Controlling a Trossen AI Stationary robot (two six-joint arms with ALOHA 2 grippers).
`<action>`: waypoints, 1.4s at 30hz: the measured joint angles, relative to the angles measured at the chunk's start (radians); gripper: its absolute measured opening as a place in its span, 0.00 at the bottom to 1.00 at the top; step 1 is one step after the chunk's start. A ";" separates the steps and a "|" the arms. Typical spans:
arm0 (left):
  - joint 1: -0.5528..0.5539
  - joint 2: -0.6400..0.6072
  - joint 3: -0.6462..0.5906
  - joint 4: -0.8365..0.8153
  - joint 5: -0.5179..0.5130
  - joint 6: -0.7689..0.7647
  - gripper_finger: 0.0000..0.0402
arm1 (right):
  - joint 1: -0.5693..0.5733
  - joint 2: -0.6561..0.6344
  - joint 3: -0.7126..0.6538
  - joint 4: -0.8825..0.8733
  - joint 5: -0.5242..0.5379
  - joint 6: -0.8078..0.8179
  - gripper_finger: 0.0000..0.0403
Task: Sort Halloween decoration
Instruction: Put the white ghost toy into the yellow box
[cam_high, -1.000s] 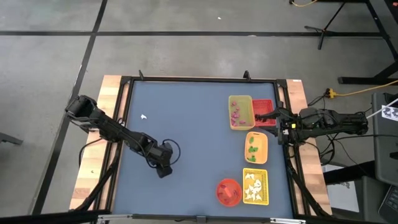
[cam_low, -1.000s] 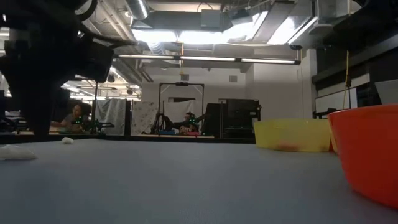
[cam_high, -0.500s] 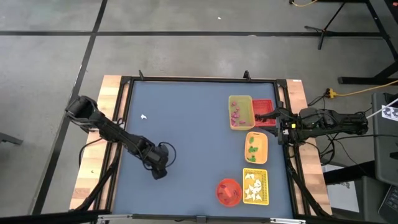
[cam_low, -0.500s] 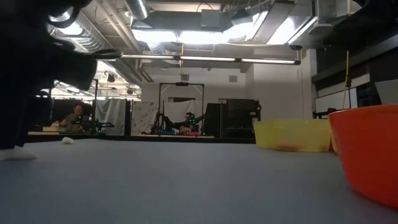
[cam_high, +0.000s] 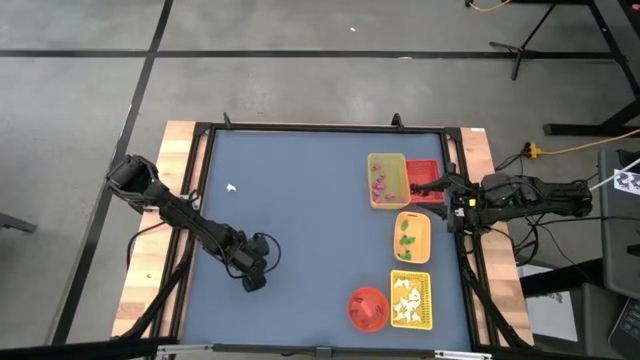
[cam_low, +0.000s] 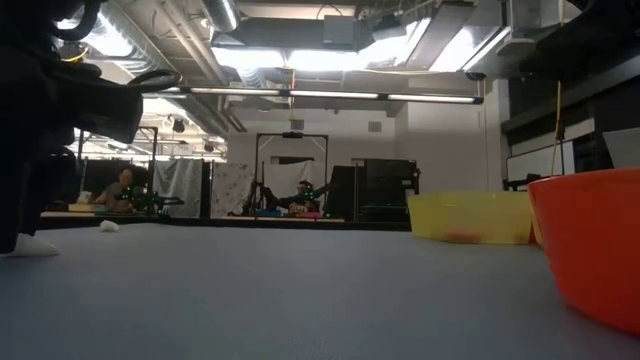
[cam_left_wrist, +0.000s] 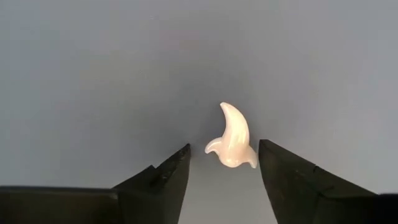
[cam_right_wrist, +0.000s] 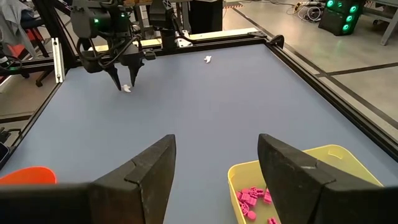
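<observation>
Presently, a white ghost piece (cam_left_wrist: 232, 138), curved to a pointed tip with two small side lobes, lies on the counter (cam_high: 300, 200) near 7 o'clock, between the left pincer's (cam_left_wrist: 224, 171) spread fingers, ungripped. Right pincer (cam_right_wrist: 214, 162) open, empty, at 3 o'clock.

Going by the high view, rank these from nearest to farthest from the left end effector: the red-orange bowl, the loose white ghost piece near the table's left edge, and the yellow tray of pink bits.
1. Loose white ghost piece, up the table from the left end effector.
2. Red-orange bowl, off to its right near the front edge.
3. Yellow tray of pink bits, far right, by the waiting right end effector.
</observation>
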 joint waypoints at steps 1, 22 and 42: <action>0.000 0.000 0.000 0.000 -0.001 0.000 0.42 | 0.000 0.000 0.000 0.000 0.000 0.000 0.56; 0.004 0.005 -0.003 0.063 -0.060 0.000 0.23 | 0.000 0.000 0.000 0.000 0.000 0.000 0.56; 0.004 0.006 -0.002 0.093 -0.093 0.002 0.40 | 0.000 0.000 0.000 0.000 -0.018 0.000 0.56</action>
